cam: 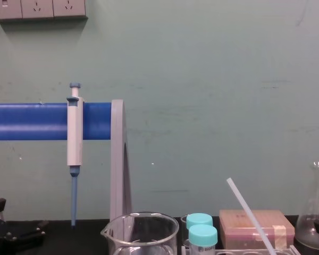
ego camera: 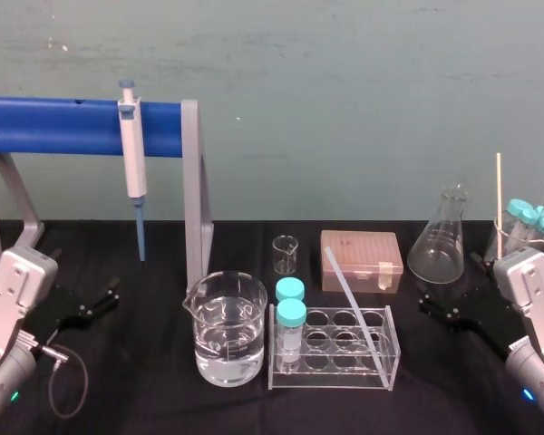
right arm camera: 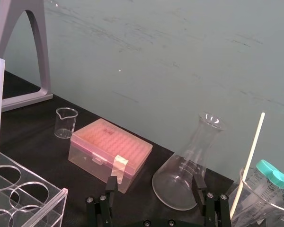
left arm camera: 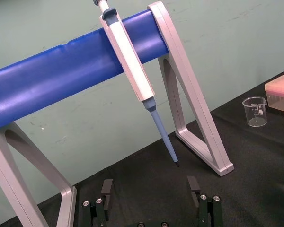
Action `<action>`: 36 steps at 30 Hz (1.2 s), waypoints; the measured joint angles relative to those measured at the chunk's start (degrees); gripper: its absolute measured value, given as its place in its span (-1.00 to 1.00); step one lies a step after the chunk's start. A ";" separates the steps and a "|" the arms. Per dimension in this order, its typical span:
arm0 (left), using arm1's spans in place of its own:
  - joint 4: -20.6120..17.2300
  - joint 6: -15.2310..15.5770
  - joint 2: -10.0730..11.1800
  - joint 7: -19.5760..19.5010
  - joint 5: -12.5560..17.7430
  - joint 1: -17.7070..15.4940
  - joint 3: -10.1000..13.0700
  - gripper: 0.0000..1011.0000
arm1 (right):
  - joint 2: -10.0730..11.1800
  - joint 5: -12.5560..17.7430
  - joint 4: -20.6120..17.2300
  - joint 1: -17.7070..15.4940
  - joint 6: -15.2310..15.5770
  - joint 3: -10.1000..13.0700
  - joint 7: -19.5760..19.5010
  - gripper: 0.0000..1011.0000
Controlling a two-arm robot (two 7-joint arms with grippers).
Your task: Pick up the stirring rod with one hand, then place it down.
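Stirring rod [ego camera: 350, 301] leans in the test-tube rack [ego camera: 331, 373]; right gripper [ego camera: 428, 304] right of the rack, jaws wide, empty; left gripper [ego camera: 98, 302] parked left, wide; a slanted pull could tip the rack.

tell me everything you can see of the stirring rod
The long, thin, straight stirring rod is translucent white, like glass or plastic. It stands tilted in the clear plastic tube rack, lower end in a hole, upper end leaning back and left. The black left gripper and right gripper rest apart from it, jaws open.
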 joint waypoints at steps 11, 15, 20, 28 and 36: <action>0.00 0.00 0.00 0.00 0.00 0.00 0.00 0.98 | 0.00 0.00 0.00 0.00 0.00 0.00 0.00 0.98; 0.00 0.00 0.00 0.00 0.00 0.00 0.00 0.98 | 0.00 0.00 0.00 0.00 0.00 0.00 0.00 0.98; 0.00 0.00 0.00 0.00 0.00 0.00 0.00 0.98 | 0.00 0.00 0.00 0.00 0.00 0.00 0.00 0.98; 0.00 0.00 0.00 0.00 0.00 0.00 0.00 0.98 | 0.00 0.00 0.00 0.00 0.00 0.00 0.00 0.98; 0.00 0.00 0.00 0.00 0.00 0.00 0.00 0.98 | 0.00 0.00 0.00 0.00 0.00 0.00 0.00 0.98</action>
